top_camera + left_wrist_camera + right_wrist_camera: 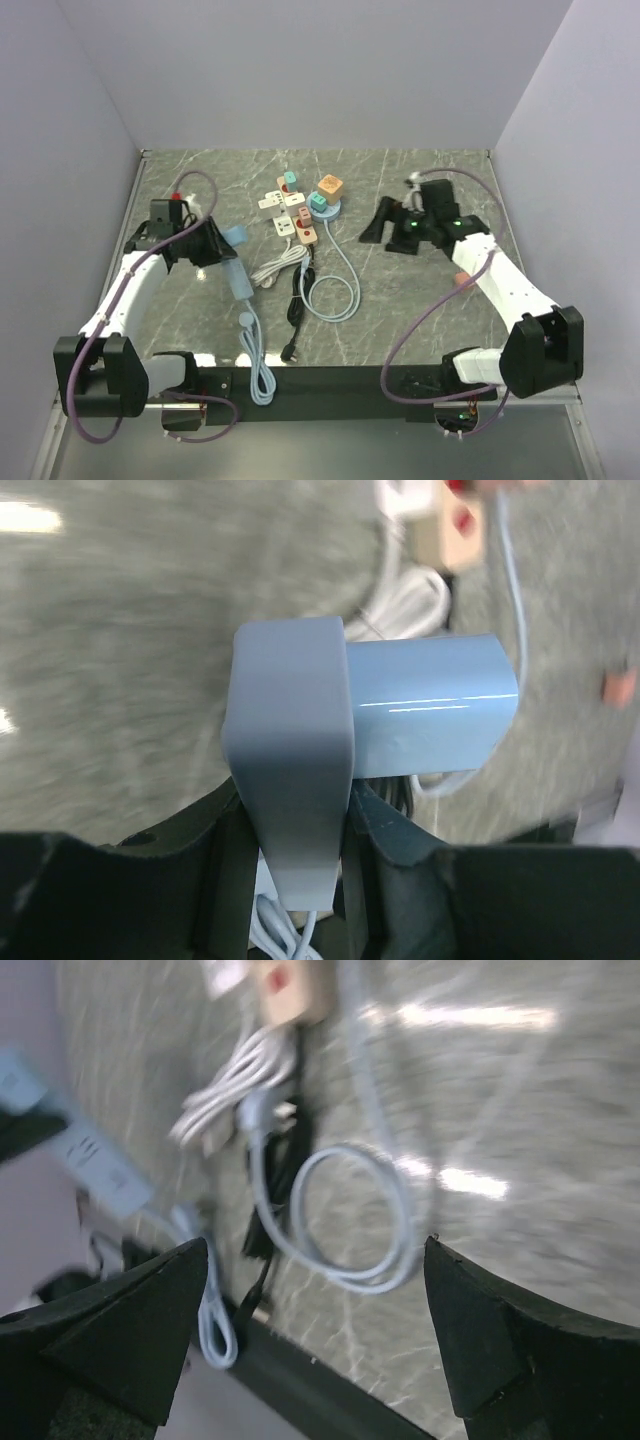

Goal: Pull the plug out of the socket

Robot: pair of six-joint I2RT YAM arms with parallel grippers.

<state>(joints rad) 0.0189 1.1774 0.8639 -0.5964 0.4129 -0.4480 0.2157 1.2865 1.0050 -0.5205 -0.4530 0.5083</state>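
My left gripper (pixel 213 246) is shut on a pale blue-grey socket strip (pixel 237 277), held off the table at the left. In the left wrist view the socket (pixel 290 750) is clamped between the jaws of the left gripper (pixel 298 810). A light blue plug block (pixel 430 705) sticks out sideways from it, touching its side. That plug (pixel 232 236) shows just right of the left fingers. The socket's light blue cord (pixel 258 360) hangs down to the near edge. My right gripper (pixel 372 222) hovers open and empty over the table's right half, far from the plug. Its jaws stand wide apart (pixel 317 1245).
Beige power strips with coloured plugs (pixel 288 208) lie mid-table. An orange cube (pixel 330 187) and a teal plug on a round base (pixel 322 206) sit beside them. A white cable bundle (pixel 280 265), a black cable (pixel 295 312) and a light blue cable loop (pixel 336 290) lie nearer. Walls close in on three sides.
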